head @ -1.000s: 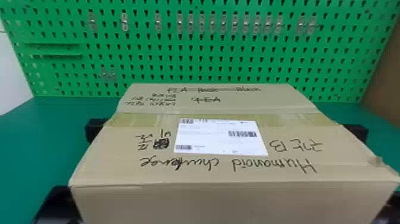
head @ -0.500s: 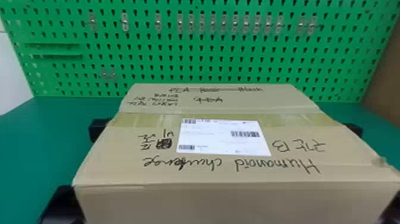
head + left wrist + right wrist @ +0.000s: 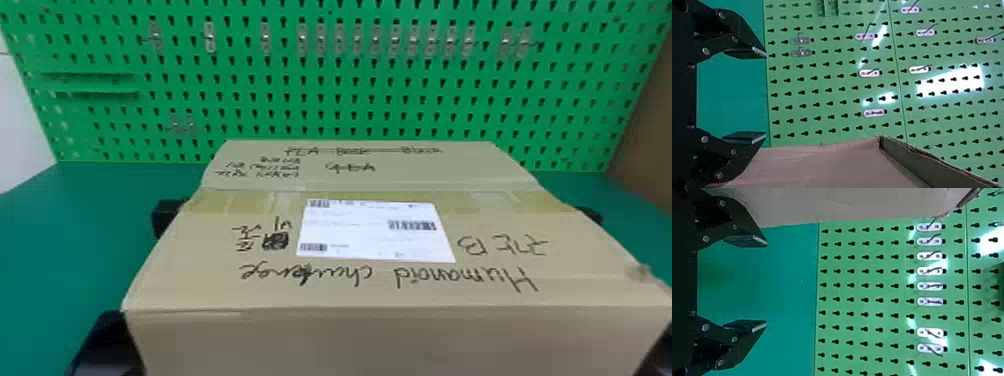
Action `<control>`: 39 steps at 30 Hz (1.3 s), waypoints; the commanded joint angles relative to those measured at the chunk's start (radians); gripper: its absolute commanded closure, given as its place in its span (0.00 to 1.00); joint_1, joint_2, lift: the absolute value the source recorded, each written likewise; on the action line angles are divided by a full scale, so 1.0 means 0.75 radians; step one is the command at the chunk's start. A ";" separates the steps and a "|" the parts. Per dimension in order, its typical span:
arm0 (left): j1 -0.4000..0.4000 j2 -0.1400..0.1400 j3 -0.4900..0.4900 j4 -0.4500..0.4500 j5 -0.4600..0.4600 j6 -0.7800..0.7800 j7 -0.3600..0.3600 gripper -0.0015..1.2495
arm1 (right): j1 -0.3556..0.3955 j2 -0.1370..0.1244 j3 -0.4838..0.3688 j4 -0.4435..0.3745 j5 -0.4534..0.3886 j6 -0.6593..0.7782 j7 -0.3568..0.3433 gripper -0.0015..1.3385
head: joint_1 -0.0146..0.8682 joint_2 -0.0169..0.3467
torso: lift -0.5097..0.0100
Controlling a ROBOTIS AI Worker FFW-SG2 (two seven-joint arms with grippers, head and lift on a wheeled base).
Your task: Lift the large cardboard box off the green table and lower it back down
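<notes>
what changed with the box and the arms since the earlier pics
The cardboard box has shifted slightly toward the robot's right, and the left arm beside it has moved the same way. No new hold or release is visible. The green table and green pegboard stayed as they were, and the white label still lies face up on the box.

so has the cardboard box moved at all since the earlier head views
Yes, slightly: in the head view, the cardboard box has shifted toward the robot's right against the green pegboard behind it.
</notes>
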 commanded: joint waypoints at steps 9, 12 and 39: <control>-0.013 -0.003 -0.026 0.015 0.011 -0.006 0.006 0.41 | -0.013 0.004 0.031 0.010 -0.009 0.000 0.000 0.39 | 0.59 0.19 | 0.57; -0.013 -0.003 -0.028 0.017 0.011 -0.006 0.006 0.41 | -0.013 0.004 0.033 0.010 -0.009 0.000 0.000 0.39 | 0.59 0.19 | 0.57; -0.021 -0.005 -0.059 0.030 0.021 -0.008 0.008 0.47 | -0.023 0.004 0.084 0.029 -0.023 0.000 0.000 0.46 | 0.59 0.19 | 0.57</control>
